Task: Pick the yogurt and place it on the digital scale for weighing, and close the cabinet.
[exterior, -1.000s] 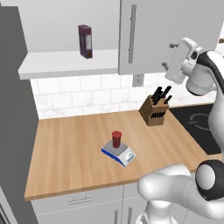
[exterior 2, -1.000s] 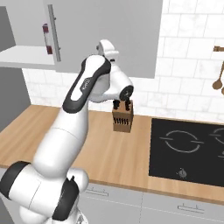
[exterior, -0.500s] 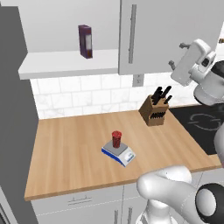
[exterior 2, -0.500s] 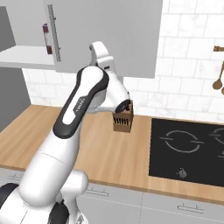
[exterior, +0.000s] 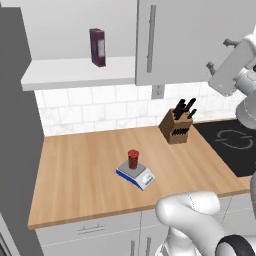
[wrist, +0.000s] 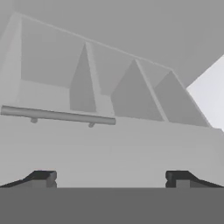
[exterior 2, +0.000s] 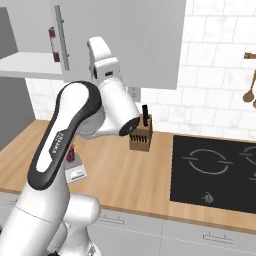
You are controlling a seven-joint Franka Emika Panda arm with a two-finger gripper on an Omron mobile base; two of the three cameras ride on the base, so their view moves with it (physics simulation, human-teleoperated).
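Kitchen with a white tiled wall (exterior: 100,107), a wooden countertop (exterior: 85,175), a black induction hob (exterior 2: 215,172), white lower drawers (exterior: 90,232) and a wall outlet (exterior: 158,91).

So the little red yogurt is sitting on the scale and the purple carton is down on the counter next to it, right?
Not quite. The yogurt does sit on the scale, but the purple carton is not on the counter. It stands up on the white shelf of the open cabinet, as the left base view shows.

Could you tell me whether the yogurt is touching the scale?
Touching: the left base view shows the yogurt standing upright on the scale top plate.
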